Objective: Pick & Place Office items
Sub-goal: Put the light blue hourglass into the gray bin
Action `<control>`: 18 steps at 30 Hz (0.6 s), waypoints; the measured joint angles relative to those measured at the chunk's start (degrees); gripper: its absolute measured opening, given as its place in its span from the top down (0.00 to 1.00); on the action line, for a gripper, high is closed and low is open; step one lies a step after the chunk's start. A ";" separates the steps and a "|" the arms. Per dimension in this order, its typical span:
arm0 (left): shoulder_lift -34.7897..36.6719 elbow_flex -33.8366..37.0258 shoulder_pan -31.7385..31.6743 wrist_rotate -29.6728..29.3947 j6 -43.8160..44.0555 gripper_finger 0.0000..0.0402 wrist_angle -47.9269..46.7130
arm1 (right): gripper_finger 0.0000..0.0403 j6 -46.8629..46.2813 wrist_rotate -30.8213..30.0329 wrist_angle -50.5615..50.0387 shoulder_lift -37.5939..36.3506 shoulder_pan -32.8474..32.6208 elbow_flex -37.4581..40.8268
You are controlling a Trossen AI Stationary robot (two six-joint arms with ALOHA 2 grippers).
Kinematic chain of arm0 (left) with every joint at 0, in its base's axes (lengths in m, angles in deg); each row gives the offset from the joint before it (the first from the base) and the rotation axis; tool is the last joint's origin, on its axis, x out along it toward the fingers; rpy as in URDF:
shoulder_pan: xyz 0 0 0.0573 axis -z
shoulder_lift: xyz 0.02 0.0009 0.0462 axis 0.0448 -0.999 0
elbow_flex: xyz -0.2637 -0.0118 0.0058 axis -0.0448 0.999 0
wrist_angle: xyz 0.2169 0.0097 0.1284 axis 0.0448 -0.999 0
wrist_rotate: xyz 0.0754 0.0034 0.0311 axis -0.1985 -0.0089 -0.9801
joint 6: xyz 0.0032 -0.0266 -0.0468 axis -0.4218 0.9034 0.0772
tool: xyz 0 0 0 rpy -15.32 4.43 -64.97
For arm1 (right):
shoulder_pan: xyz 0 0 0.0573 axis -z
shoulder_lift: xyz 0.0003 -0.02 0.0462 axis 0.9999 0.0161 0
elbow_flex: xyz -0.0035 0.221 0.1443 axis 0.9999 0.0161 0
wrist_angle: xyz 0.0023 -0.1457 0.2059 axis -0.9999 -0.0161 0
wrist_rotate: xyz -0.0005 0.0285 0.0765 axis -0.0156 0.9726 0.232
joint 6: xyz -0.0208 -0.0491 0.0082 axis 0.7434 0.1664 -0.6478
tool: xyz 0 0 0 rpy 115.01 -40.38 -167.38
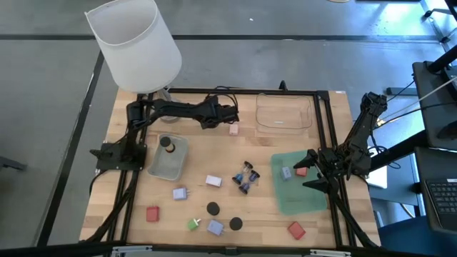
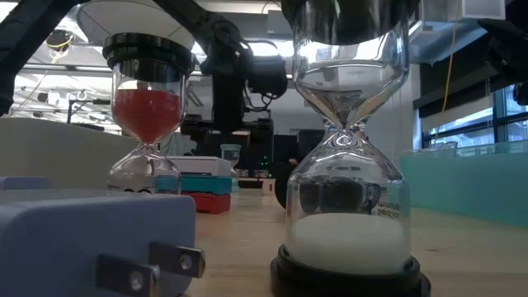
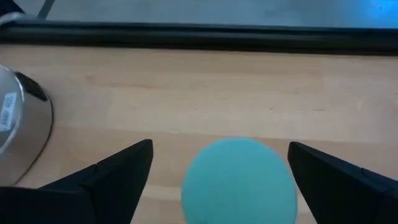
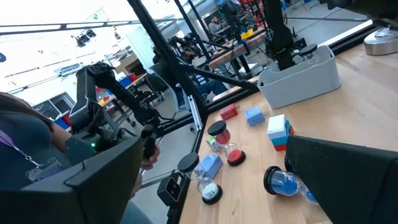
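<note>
My left gripper (image 1: 230, 114) is open at the far middle of the table, next to a pink block (image 1: 233, 129). In its wrist view (image 3: 220, 144) the fingers stand on either side of a round teal piece (image 3: 239, 183) without touching it. My right gripper (image 1: 308, 170) is open and empty over the green tray (image 1: 303, 200), which holds a red block (image 1: 300, 171) and a lilac-blue block (image 1: 286, 173). A black-ended hourglass is in the pale tray (image 1: 171, 165) on the left. Loose blocks and hourglasses (image 1: 246, 177) lie on the near middle of the table.
A clear tray (image 1: 284, 112) stands at the far right. The white-shaded lamp (image 1: 134, 43) stands at the far left, and its metal base (image 3: 22, 130) is close to my left gripper. A black frame rail (image 1: 325, 135) runs along the right side. A person (image 4: 25, 149) is at the near side of the table.
</note>
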 joint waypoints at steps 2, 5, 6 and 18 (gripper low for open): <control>-0.07 0.00 -0.03 0.68 -0.01 0.14 -0.10 | 0.01 0.01 0.00 0.03 0.00 0.01 0.00; -0.04 0.00 0.00 0.82 -2.66 0.20 -0.10 | 0.01 0.00 0.00 0.04 0.00 0.00 0.00; -0.04 0.00 0.09 0.92 -3.70 0.23 -0.10 | 0.01 0.00 0.00 0.02 0.00 0.01 0.00; 0.00 0.00 1.02 1.84 -0.69 0.54 -0.08 | 0.01 0.00 0.00 0.03 0.00 0.00 0.00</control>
